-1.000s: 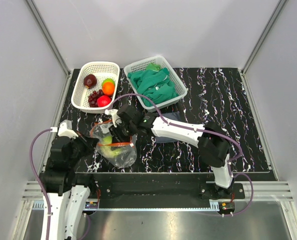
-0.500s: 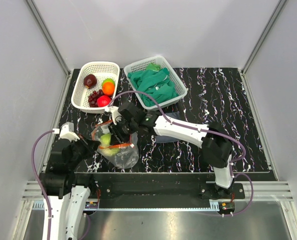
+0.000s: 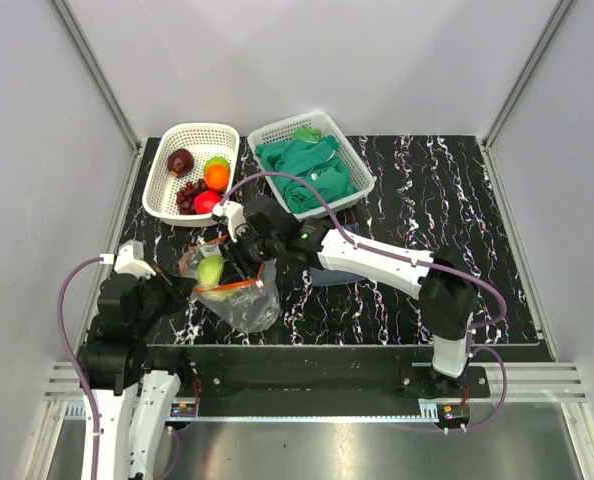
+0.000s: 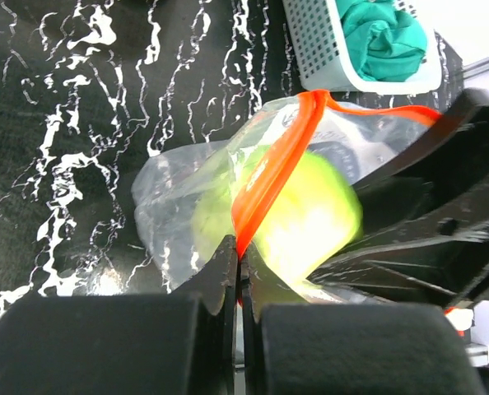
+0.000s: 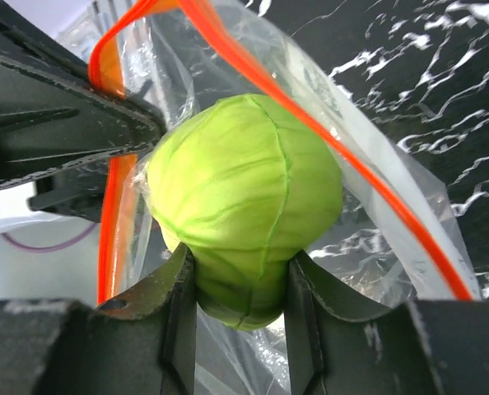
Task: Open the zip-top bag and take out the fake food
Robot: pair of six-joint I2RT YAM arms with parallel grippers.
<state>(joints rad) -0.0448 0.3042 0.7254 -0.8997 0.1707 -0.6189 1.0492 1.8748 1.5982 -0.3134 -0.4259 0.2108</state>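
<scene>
The cabbage (image 5: 244,206), clamped in my right end effector (image 5: 240,276), has risen to the mouth of the zip-top bag (image 4: 179,206) — nearly out; left end effector (image 4: 240,267) pinches its rim.

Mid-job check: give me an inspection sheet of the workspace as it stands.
Surface: black, white-veined table.
Job's things: bag open; cabbage at its mouth; other fruit in left basket.
Clutter: green cloths in right basket; dark cloth under the right arm.
Grippers: left gripper shut on the zip strip; right gripper shut on the cabbage.
Cables: purple cables loop off both arms; no snag seen.
Surroundings: grey walls, metal frame; nothing else seen.
</scene>
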